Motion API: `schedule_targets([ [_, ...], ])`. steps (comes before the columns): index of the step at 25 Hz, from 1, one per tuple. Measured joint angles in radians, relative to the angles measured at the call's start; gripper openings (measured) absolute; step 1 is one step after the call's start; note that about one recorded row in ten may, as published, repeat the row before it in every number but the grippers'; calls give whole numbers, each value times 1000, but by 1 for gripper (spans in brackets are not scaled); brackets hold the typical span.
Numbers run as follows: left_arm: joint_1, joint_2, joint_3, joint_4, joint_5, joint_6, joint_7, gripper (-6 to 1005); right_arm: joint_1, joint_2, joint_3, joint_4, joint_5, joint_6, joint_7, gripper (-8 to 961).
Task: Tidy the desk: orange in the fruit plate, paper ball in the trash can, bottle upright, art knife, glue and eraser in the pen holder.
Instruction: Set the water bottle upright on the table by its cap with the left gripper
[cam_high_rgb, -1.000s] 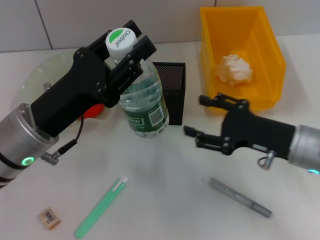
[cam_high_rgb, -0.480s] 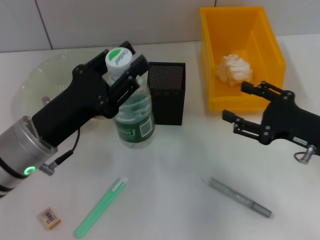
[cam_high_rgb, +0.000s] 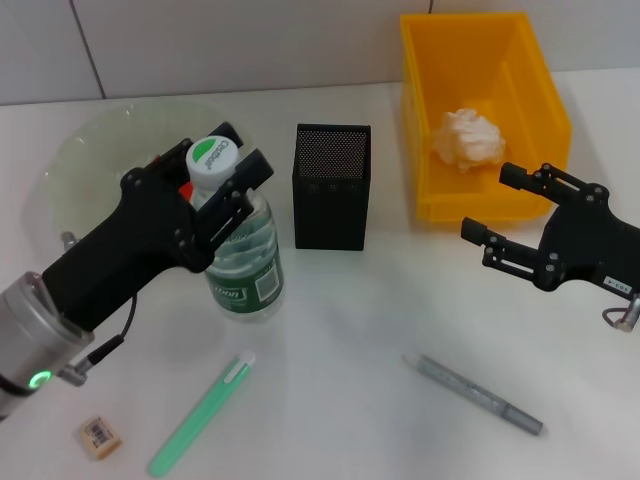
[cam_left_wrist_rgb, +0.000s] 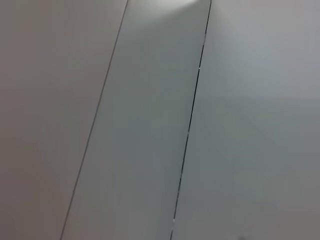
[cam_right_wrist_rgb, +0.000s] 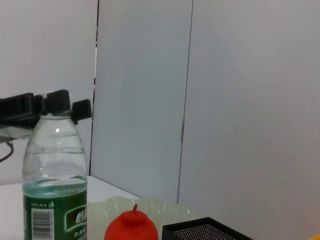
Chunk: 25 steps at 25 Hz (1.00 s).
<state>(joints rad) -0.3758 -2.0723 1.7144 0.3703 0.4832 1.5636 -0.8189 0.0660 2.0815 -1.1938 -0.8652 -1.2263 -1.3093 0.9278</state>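
Note:
The clear bottle (cam_high_rgb: 243, 255) with its green label is held upright just above the table, left of the black mesh pen holder (cam_high_rgb: 332, 186). My left gripper (cam_high_rgb: 228, 170) is shut on its neck, just under the white cap. In the right wrist view the bottle (cam_right_wrist_rgb: 55, 190) is beside the orange (cam_right_wrist_rgb: 131, 231), which lies in the fruit plate (cam_right_wrist_rgb: 155, 206). My right gripper (cam_high_rgb: 487, 203) hangs open and empty in front of the yellow trash can (cam_high_rgb: 540, 90), which holds the paper ball (cam_high_rgb: 465, 138). Near the front edge lie the green glue stick (cam_high_rgb: 200, 415), the grey art knife (cam_high_rgb: 478, 393) and the tan eraser (cam_high_rgb: 100, 437).
The pale-green fruit plate (cam_high_rgb: 95, 150) sits at the back left, partly behind my left arm. A tiled wall runs behind the table. The left wrist view shows only wall.
My left gripper has brought the bottle down and to the left, from tilted in the air to upright just above the table. My right gripper has drawn back to the right.

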Motion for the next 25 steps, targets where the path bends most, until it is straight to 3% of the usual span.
schedule_targets([
  [13, 78, 12, -35, -7, -3, 1, 115, 449, 0, 1, -8, 7, -3, -2, 0, 767],
  [25, 84, 12, -97, -69, -4, -12, 191, 450, 0, 3, -11, 10, 0, -4, 5, 767],
])
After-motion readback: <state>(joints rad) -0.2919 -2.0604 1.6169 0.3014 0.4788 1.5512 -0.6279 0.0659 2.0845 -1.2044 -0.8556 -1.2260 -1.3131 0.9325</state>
